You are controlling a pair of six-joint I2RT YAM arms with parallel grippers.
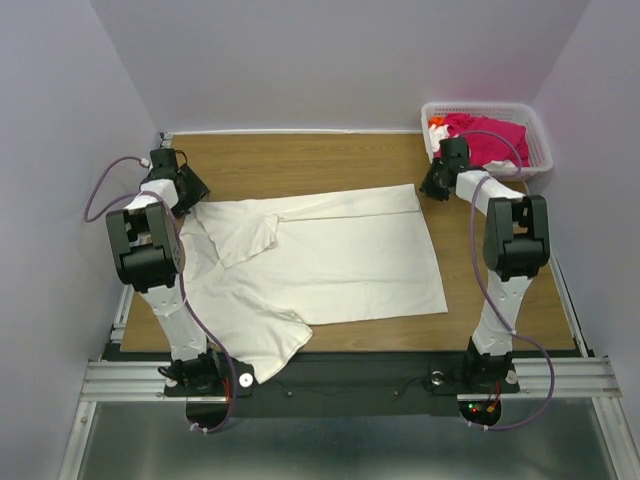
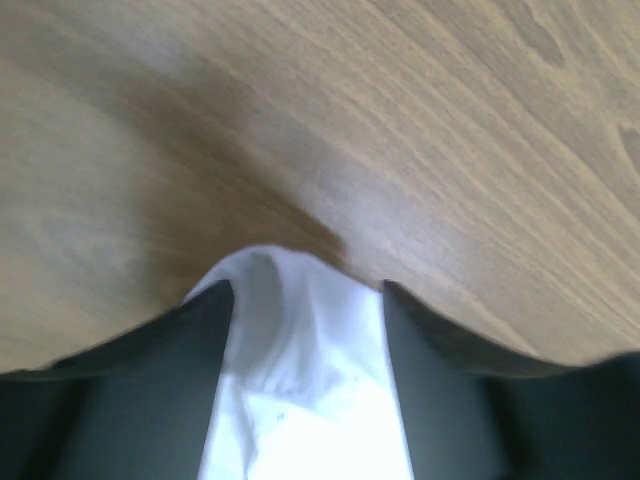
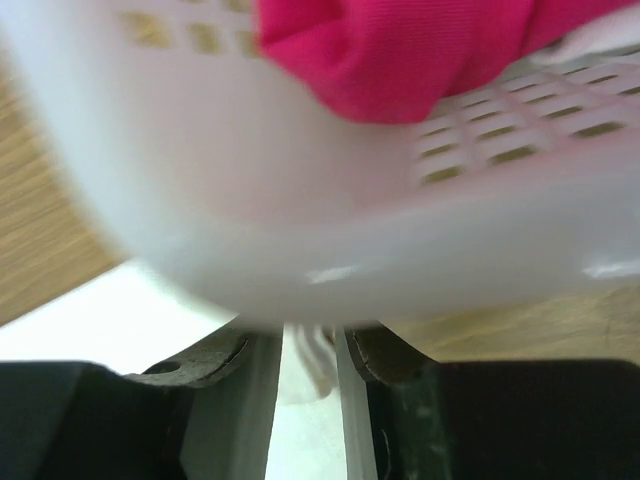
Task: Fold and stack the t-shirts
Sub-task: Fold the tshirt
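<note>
Left gripper [image 2: 308,295] first: its jaws stand well apart with a soft bump of white cloth sitting loose between them, so it looks let go rather than pinching. Right gripper [image 3: 313,345] is different: its jaws are nearly together with nothing clamped in the gap.

That cloth is the off-white t-shirt [image 1: 340,265]. It's spread sideways across the middle of the table [image 1: 330,155], collar end towards the left arm and hem end towards the right. The two grippers sit at the two far corners of it. The far edge seems to have a narrow band turned over, so the step in hand is most likely setting down a lengthwise fold.

To do it well, the robot should make sure the right side matches the left and the corner lies flat. Both should then lift straight up so neither finger drags the fold crooked.

The right arm needs care, because the basket [image 3: 300,230] wall is just in front of its fingers, with the pink t-shirt [image 3: 400,50] piled inside. Any forward drift would bump it.

The near sleeve [image 1: 255,350] droops over the table's front edge. It probably wants tucking in before the next fold, or the finished shape will come out lopsided.
</note>
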